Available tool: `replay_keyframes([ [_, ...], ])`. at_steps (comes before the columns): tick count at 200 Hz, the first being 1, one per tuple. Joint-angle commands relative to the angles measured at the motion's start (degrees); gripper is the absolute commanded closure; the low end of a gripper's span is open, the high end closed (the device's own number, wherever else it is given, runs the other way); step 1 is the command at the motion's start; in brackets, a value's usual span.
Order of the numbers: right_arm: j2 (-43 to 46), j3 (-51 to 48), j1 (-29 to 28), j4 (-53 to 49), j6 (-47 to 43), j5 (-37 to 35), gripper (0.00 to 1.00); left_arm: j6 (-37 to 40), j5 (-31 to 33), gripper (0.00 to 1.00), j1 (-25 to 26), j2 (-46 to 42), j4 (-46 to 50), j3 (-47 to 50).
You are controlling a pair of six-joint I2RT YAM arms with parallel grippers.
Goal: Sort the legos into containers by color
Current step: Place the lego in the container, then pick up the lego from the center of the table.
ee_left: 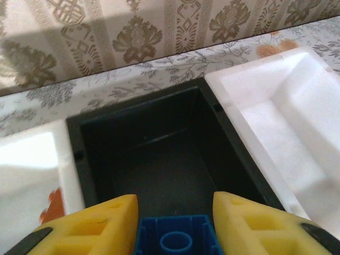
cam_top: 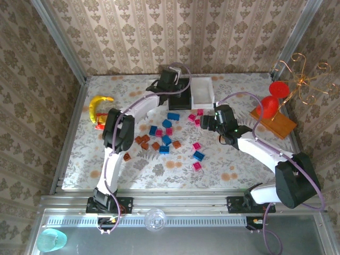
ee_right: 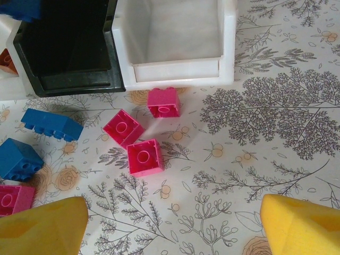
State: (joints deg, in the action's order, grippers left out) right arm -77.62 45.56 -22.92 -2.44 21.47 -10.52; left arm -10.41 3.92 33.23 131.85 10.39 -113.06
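- Left gripper (ee_left: 174, 206): at the bottom centre of the left wrist view. Its yellow pads (ee_left: 101, 223) press against both sides of a blue lego (ee_left: 176, 240), which is held stud side down over the black tray (ee_left: 149, 125).
- Containers (cam_top: 203, 91): a row at the upper centre of the overhead view, at the far end of the table (cam_top: 239, 170), with the left gripper directly above them.
- Tray order in the left wrist view: the black tray is in the middle, with the right-hand white tray (ee_left: 276, 111) and the left-hand white tray (ee_left: 32, 159) on either side. A brown-orange lego (ee_left: 53, 207) lies in the left-hand one.
- Right gripper (ee_right: 172, 204): its yellow fingers sit in the lower corners of the right wrist view, spread wide and open above the patterned table.
- Pink legos (ee_right: 145, 157): three lie centre-left in that view, just below the front wall of the right-hand white tray. Two blue bricks (ee_right: 51, 125) lie near the left edge.
- Loose legos (cam_top: 166, 139): blue, brown-orange and pink bricks are scattered across the centre of the overhead view, between the two arms and apart from the trays.
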Motion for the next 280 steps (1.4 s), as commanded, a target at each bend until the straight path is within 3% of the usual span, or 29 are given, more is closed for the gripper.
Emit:
replay_keyframes([
  [1,-0.7,-0.4,-0.3,-1.3,1.6,0.7,0.14,1.6,-0.5,0.47,-0.6,1.2,7.7,-8.7],
  [26,-1.5,-0.4,-3.5,-0.8,1.3,0.5,0.14,1.0,-1.7,0.33,-0.4,-5.3,10.9,-4.8],
  [62,-1.7,-1.1,-4.6,0.5,0.6,0.0,0.14,-2.5,-6.2,0.21,0.7,-24.4,2.9,27.7],
  [75,-1.7,-1.5,-4.6,1.1,-0.3,0.1,0.14,-1.8,-7.4,0.18,0.9,-28.6,2.0,35.0],
  [105,-1.7,-1.9,-4.6,1.3,-0.3,1.3,0.14,4.3,-9.3,0.16,0.5,-29.0,8.1,39.7],
  [130,-1.7,-2.8,-4.6,1.6,-0.1,1.6,0.14,6.3,-11.6,0.16,-0.6,-24.3,11.0,37.6],
  [177,-1.4,-2.7,-4.5,0.3,-1.5,1.6,0.14,8.2,-15.3,0.24,-1.2,-16.5,14.2,31.9],
  [224,-0.6,-2.8,-4.5,0.2,-1.0,1.9,0.14,8.3,-12.8,0.45,-1.4,-12.8,16.1,28.9],
  [260,-0.3,-2.5,-4.5,-0.9,-1.4,1.6,0.14,7.4,-11.4,0.60,-1.7,-15.3,13.7,31.3],
  [280,0.3,-2.4,-4.5,-1.7,-1.6,1.2,0.14,4.9,-11.0,0.67,-1.5,-22.4,5.6,37.0],
])
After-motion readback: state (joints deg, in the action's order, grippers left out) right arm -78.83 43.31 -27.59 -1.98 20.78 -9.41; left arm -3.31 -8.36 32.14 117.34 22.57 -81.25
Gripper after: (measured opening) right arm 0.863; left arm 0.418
